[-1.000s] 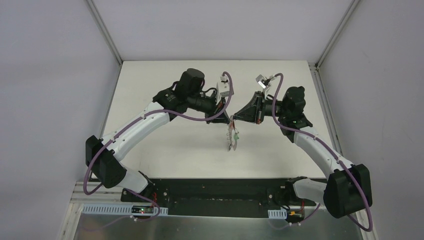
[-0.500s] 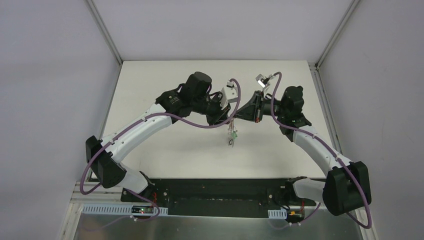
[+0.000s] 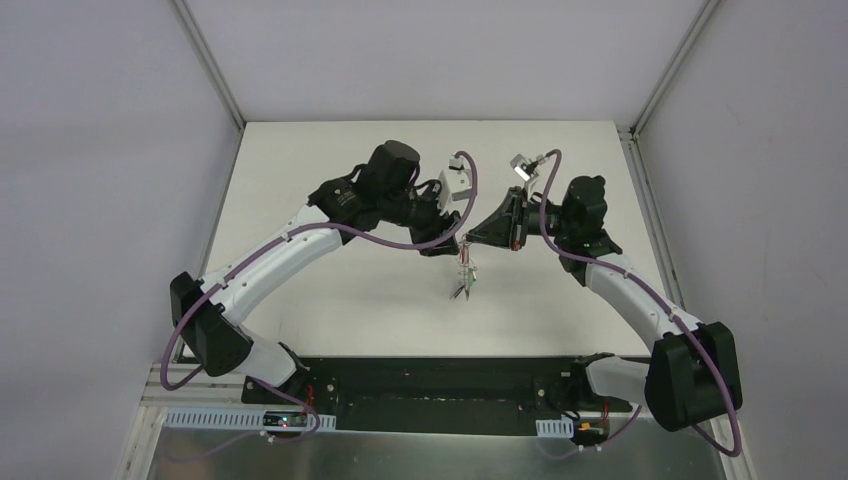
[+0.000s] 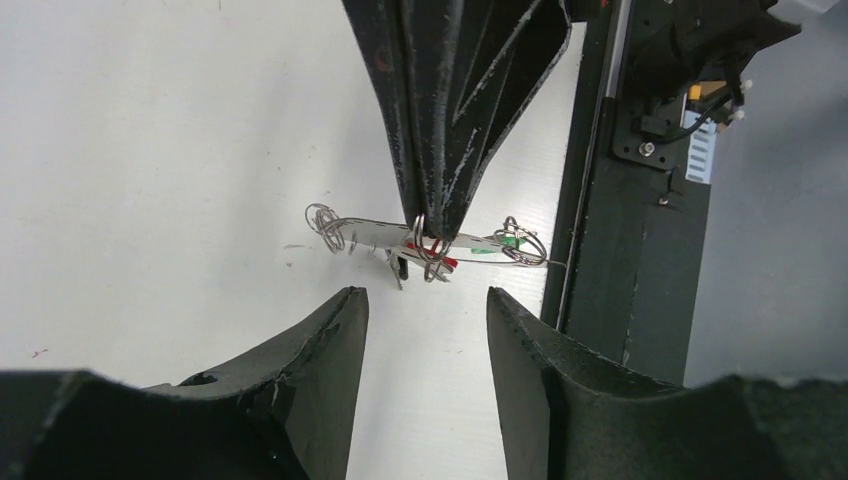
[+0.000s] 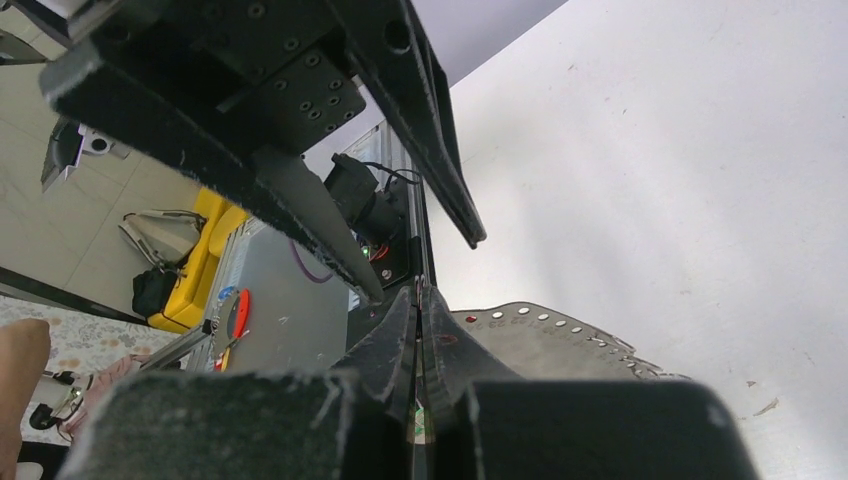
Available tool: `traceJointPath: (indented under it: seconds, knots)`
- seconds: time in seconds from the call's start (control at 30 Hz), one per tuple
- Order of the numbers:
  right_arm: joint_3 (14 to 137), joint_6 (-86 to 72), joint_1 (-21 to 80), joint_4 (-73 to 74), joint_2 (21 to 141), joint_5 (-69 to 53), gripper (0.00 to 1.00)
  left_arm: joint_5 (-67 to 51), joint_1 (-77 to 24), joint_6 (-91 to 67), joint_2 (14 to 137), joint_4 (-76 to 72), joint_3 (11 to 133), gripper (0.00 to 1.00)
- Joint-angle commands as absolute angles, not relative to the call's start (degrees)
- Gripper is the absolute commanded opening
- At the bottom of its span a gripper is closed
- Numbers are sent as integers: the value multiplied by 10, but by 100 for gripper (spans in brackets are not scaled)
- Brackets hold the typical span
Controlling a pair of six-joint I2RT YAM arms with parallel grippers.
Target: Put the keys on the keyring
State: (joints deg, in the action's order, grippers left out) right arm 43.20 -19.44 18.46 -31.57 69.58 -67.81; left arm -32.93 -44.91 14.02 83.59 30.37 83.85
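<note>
Left wrist: right end effector (image 4: 432,228) pinches thin wire keyring (image 4: 523,243); left end effector (image 4: 425,300) matte fingers parted.

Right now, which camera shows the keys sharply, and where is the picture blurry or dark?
Left wrist view: the keys are sharp against the bright table, though the left hand in front is dark and soft. Right wrist view: the right hand blurs across the bottom, and the keys barely show. Top view: evenly lit, but the keys are tiny.
</note>
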Motion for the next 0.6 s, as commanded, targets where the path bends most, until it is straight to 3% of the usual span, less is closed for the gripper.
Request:
traceJointPath:
  seconds: [0.0, 0.3, 0.57]
  knots:
    - [436, -183, 181, -363, 674, -707, 0, -382, -435, 94, 828, 267, 850, 49]
    - [433, -186, 180, -366, 671, -707, 0, -431, -434, 56, 857, 248, 850, 46]
    - [432, -188, 180, -369, 671, -707, 0, -453, -426, 24, 870, 224, 850, 37]
